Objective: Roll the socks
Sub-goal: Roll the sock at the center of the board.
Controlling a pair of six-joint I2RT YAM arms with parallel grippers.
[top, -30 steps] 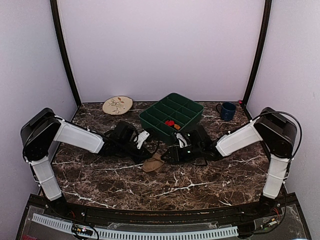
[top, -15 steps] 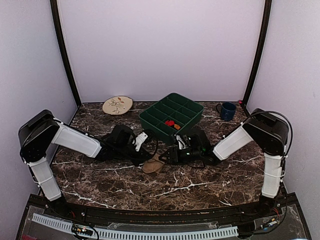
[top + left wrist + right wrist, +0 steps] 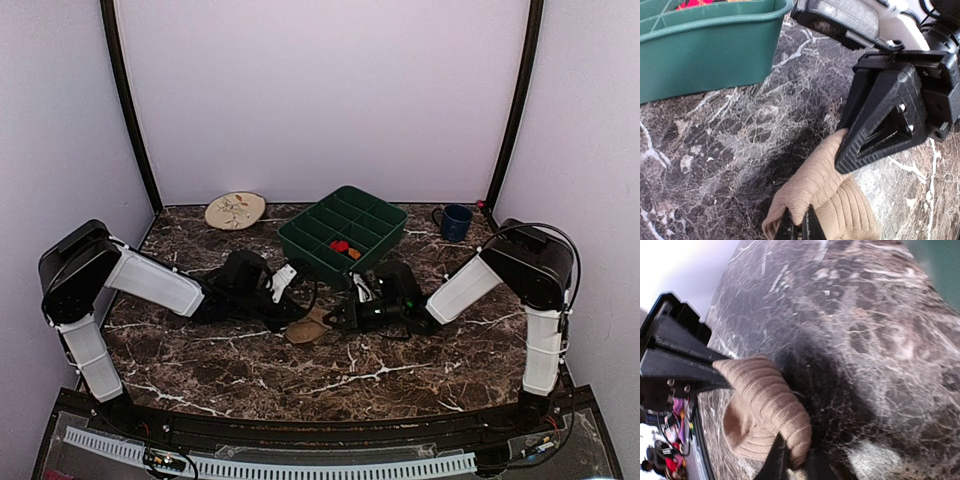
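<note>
The tan sock (image 3: pixel 309 328) lies bunched on the marble table in front of the green bin, held from both sides. My left gripper (image 3: pixel 301 315) is shut on a fold at its left end (image 3: pixel 800 227). From the right, my right gripper (image 3: pixel 334 315) is shut on the fabric of the other end (image 3: pixel 795 460). The sock (image 3: pixel 762 397) arches up between the two grips as a ribbed hump (image 3: pixel 822 187). Something red and orange (image 3: pixel 345 248) sits in a compartment of the bin; its red edge (image 3: pixel 697 4) shows in the left wrist view.
The green divided bin (image 3: pixel 330 215) stands just behind the grippers, its wall (image 3: pixel 710 55) close to the left gripper. A beige leaf plate (image 3: pixel 235 210) lies at the back left, a dark blue mug (image 3: pixel 456 222) at the back right.
My right gripper has shut on the sock's right end. The sock has bunched up shorter between the two grippers. The left gripper stayed shut on it.
</note>
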